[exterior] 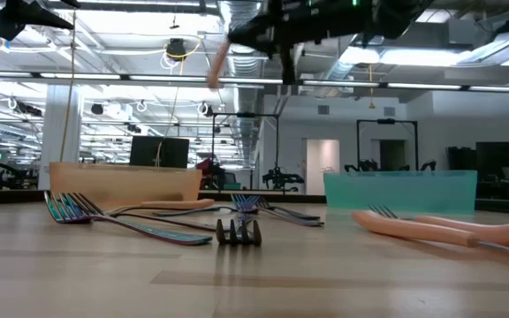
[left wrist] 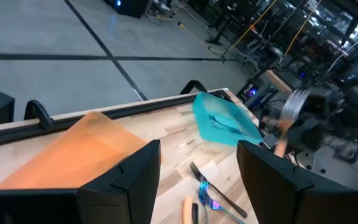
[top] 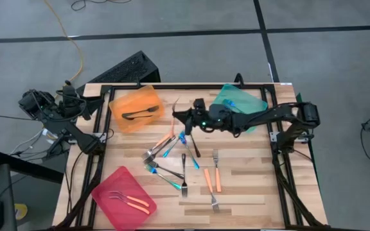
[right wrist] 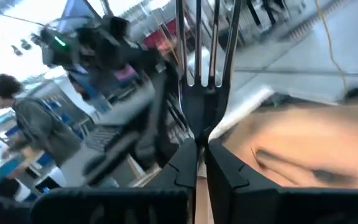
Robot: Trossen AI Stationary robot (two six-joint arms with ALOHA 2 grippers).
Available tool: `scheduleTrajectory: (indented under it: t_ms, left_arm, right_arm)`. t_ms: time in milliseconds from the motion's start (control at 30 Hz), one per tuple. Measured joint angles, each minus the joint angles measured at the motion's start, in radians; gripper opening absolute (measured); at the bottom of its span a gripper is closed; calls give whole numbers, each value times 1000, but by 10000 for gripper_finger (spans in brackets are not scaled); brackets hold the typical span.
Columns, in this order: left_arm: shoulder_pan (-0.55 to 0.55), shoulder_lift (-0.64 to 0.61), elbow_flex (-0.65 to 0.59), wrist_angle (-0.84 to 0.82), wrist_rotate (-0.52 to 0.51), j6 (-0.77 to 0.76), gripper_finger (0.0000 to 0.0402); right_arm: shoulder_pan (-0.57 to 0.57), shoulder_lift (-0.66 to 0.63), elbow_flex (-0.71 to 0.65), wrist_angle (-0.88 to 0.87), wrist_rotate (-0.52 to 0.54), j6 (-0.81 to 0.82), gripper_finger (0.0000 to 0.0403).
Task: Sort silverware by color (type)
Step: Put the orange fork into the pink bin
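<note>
My right gripper point(top: 180, 117) hangs over the table's middle, between the orange tray point(top: 137, 108) and the fork pile, shut on an orange-handled fork point(exterior: 215, 62). My left gripper point(left wrist: 197, 180) waits open at the table's far left corner point(top: 69, 102). Loose forks point(top: 166, 157) with blue, orange and dark handles lie flat on the wood. Two orange-handled forks point(top: 214, 179) lie nearer the right. The orange tray holds two dark pieces of silverware. The pink tray point(top: 108, 186) holds two orange forks. The teal tray point(top: 239, 102) lies partly under my right arm. My right gripper pinches the fork between its two fingers at the neck point(right wrist: 201, 121), just below the tines. The tines point(right wrist: 204, 50) stick out past the fingertips. The fork is lifted clear of the table, tilted, with its orange handle point(exterior: 215, 62) hanging below the gripper.
The table's black frame rails point(top: 101, 138) run along the left and right sides. A black keyboard-like case point(top: 124, 69) sits beyond the far edge. Bare wood point(top: 262, 186) lies near the right side. A person point(right wrist: 33, 124) shows in the room beyond the table.
</note>
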Motion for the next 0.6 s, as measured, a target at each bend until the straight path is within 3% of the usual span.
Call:
scheduleTrajectory:
  t_ms: [233, 300, 600]
  left_arm:
    - [0, -1, 0, 0, -5, -6, 197]
    - [0, -2, 0, 0, -5, -7, 197]
    - [0, -4, 0, 0, -5, -6, 197]
  right_arm:
    - [7, 178, 71, 217, -82, 132, 37]
    - [13, 230, 107, 202, -119, 147, 37]
    - [43, 516, 463, 195, -390, 156, 37]
